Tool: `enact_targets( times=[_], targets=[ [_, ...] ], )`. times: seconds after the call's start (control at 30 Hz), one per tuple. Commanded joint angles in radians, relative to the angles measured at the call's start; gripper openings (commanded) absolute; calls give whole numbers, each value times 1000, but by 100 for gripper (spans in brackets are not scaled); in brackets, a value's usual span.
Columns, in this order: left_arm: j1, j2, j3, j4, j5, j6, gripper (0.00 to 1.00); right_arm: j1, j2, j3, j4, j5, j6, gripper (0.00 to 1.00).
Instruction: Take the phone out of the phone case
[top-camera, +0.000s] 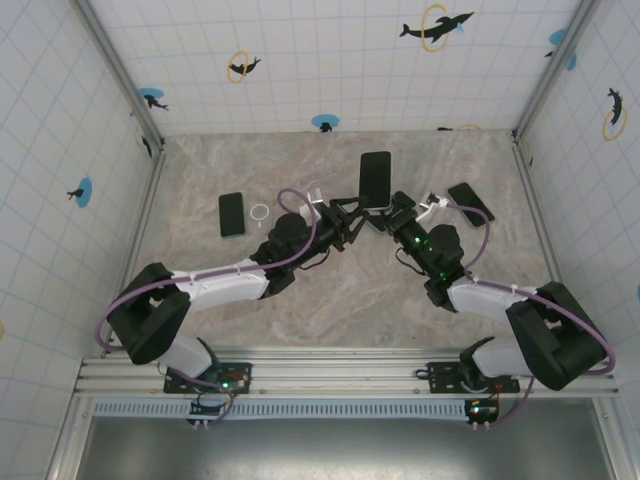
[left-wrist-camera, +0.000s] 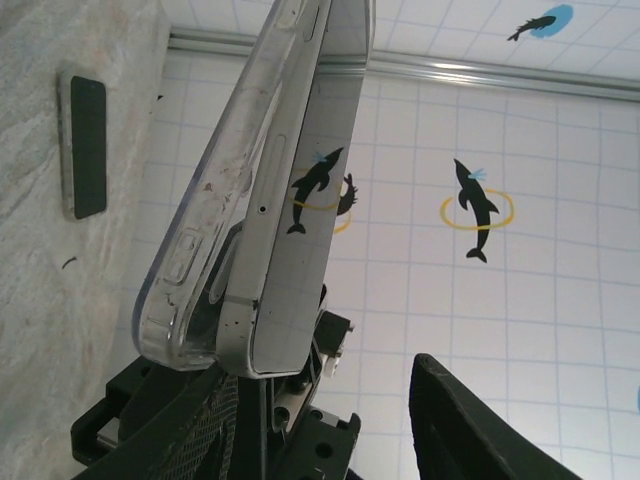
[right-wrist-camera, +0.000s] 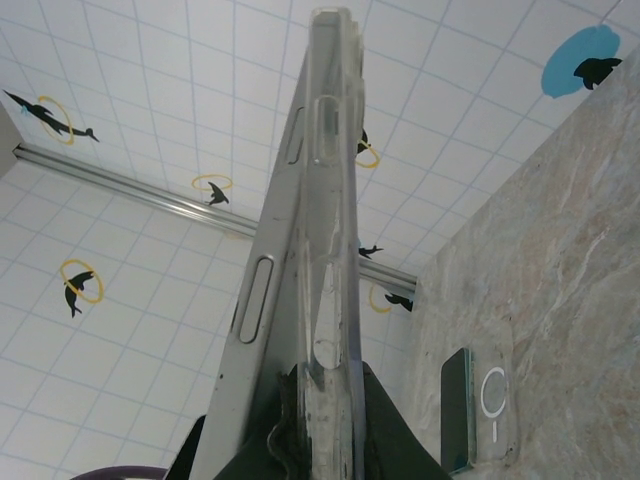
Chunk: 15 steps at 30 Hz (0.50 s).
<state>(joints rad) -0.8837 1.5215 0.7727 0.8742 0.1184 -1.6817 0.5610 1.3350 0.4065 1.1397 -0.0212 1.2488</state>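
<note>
Top cam: I see both arms meeting mid-table. The phone (top-camera: 376, 178) is held up off the marble table (top-camera: 300, 300) between the left gripper (top-camera: 348, 216) and the right gripper (top-camera: 398, 208). I can't judge jaw gaps from here. A second dark phone (top-camera: 232, 214) and a white ring (top-camera: 260, 212) lie flat to the left, and a third phone (top-camera: 470, 202) lies to the right.

Left wrist: the phone sits partway out of the clear phone case (left-wrist-camera: 190, 270), with a dark gap between them at the near end. The left fingers (left-wrist-camera: 480, 430) stand apart, one on each side. The right-hand one is clear of the phone. The other sits right at the case, but I can't confirm contact. Not clamped.

Right wrist: case and phone are edge-on, rising from the jaws and splayed apart at the near end. The right fingers (right-wrist-camera: 385, 440) are pinched tight on the case's bottom end. I can't tell if they also catch the phone's edge.
</note>
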Motion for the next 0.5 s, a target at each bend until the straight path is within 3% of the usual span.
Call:
enact_targets(
  times=[0.0, 0.27, 0.47],
  targets=[
    [-1, 21, 23, 93, -29, -25, 45, 11, 6, -6, 110, 1, -17, 3],
    [5, 29, 9, 72, -50, -27, 45, 26, 12, 8, 126, -6, -20, 3],
    [8, 28, 7, 19, -148, -17, 40, 81, -2, -20, 130, 89, -28, 3]
  ],
)
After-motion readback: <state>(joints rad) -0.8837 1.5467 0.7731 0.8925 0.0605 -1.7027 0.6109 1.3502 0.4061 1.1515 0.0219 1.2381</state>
